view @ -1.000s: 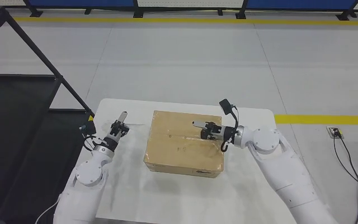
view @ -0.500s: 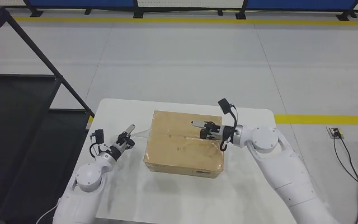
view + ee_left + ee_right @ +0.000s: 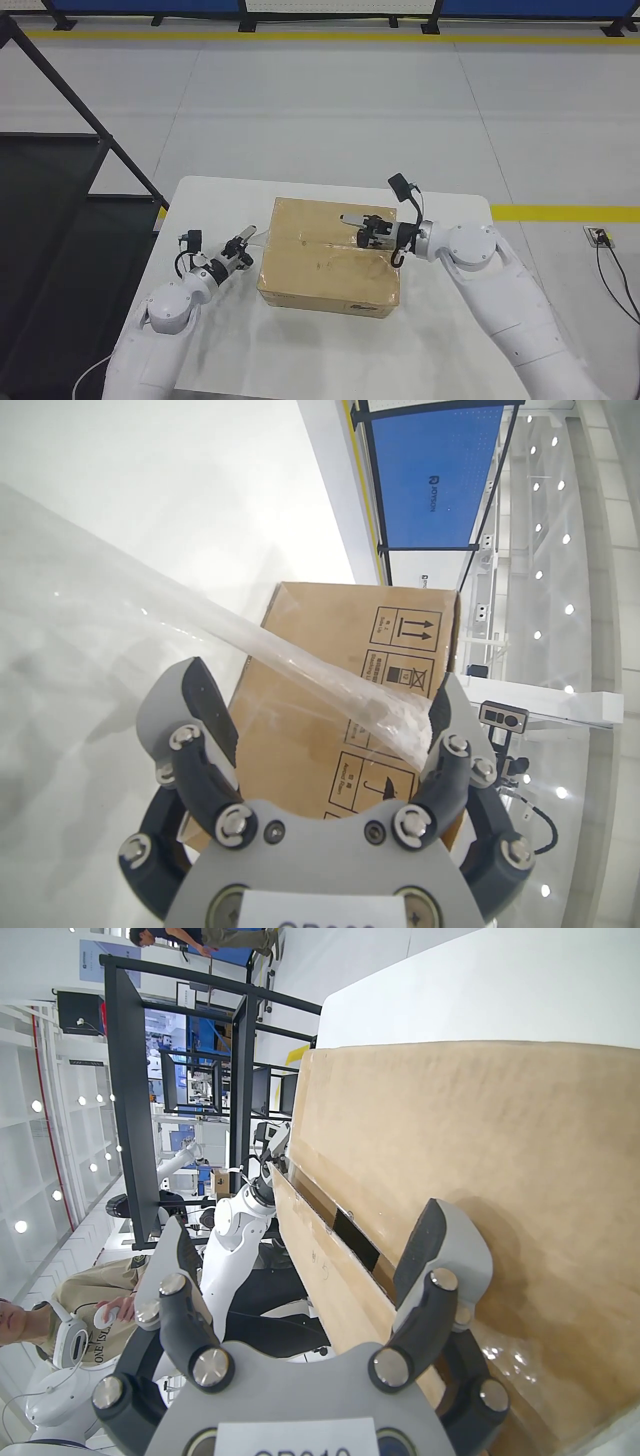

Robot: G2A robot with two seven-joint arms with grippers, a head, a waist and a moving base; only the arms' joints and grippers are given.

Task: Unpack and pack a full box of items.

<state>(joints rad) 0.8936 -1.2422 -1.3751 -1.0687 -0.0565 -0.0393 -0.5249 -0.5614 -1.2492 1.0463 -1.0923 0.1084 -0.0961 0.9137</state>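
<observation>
- Task item: the box sits at the centre of the counter with its flaps down. The centre seam gapes slightly, so I judge the unpacking barely begun.
- Left claw: it is at 9 o'clock of the box, just beside the side wall, with jaws apart and gripping nothing. A clear tape strip hangs down past the box from one of its pads and appears stuck there.
- Right claw: it is over the box top toward 1 o'clock, with jaws apart and holding nothing. One of its fingers lies against the cardboard beside the seam.
- Unknown: I cannot tell whether the far end of the strip is free of the cardboard.
- Risk, lost strip: only adhesive holds the tape to the pad. A pull toward 9 o'clock may peel it off, and it would spring back onto the box.
- Risk, stuck strip: the tape may instead cling to the pad and refuse to drop when I try to discard it.
- Risk, box drag: if the far end is bonded, the same pull could slide or tip the box toward 9 o'clock. The right claw's light contact may not restrain it.
- Risk, torn tape: the twisted strip could snap and leave a remnant across the seam that locks the flaps.
- Risk, flap damage: downward pressure from the right claw near the gap could push a flap onto the contents or snag its edge.
</observation>
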